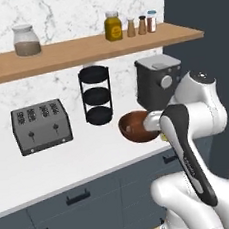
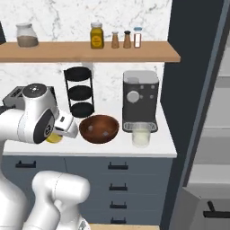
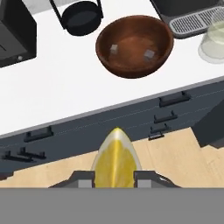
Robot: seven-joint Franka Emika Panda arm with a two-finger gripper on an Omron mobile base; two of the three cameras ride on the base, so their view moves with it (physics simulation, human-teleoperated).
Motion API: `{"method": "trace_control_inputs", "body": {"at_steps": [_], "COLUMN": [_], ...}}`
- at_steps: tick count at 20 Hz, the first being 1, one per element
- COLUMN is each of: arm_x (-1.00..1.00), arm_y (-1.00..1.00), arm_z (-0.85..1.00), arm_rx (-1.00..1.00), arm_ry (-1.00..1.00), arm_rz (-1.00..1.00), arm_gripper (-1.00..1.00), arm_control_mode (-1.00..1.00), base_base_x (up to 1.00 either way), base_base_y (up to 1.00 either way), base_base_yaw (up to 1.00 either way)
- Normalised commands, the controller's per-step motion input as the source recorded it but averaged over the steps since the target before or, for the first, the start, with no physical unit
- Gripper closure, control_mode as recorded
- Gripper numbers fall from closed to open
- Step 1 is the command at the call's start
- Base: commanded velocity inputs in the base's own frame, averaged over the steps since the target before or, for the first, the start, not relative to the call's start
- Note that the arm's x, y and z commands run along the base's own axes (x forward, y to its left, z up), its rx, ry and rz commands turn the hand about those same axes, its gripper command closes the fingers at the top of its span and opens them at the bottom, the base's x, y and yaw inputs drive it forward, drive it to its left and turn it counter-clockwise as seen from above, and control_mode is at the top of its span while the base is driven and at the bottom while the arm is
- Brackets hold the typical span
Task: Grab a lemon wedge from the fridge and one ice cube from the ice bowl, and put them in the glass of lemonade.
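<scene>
My gripper (image 3: 114, 178) is shut on the lemon wedge (image 3: 116, 159), a bright yellow pointed piece pinched between the two dark fingertips (image 3: 84, 179). It hangs in front of the counter edge, over the floor and drawers. The wedge (image 2: 54, 137) also peeks out under the hand, left of the ice bowl (image 2: 99, 129). The dark reddish-brown ice bowl (image 3: 134, 46) holds two ice cubes (image 3: 114, 48). The glass of lemonade (image 3: 213, 41) stands right of the bowl, in front of the coffee machine (image 2: 140, 99). The fridge (image 2: 220, 134) stands open at the far right.
On the white counter (image 1: 81, 155) stand a toaster (image 1: 41, 126) and a black three-tier rack (image 1: 95, 95). A wooden shelf (image 2: 90, 51) above carries jars and shakers. Dark drawers (image 3: 170, 109) with handles run below the counter edge.
</scene>
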Motion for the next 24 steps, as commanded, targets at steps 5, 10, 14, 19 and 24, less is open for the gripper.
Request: {"method": "trace_control_inputs", "body": {"at_steps": [5,10,14,19,24], "arm_x": [0.0,0.0,0.01,0.25,0.31], "arm_y": [0.0,0.0,-0.32,-0.71,-0.47], "arm_z": [0.0,0.0,-0.08,-0.23,-0.28], "arm_rx": [0.0,0.0,0.09,0.2,0.08], "arm_ry": [0.0,0.0,0.11,0.25,0.1], "arm_rz": [0.0,0.0,0.0,0.0,-0.02], "arm_gripper": [1.0,1.0,1.0,1.0,1.0], "arm_control_mode": [1.0,1.0,-1.0,-1.0,-1.0], "base_base_x": [0.82,0.31,0.0,0.0,0.0], "base_base_y": [-0.01,-0.36,-0.29,0.0,0.0], "base_base_yaw": [0.0,0.0,0.0,0.0,0.0]}}
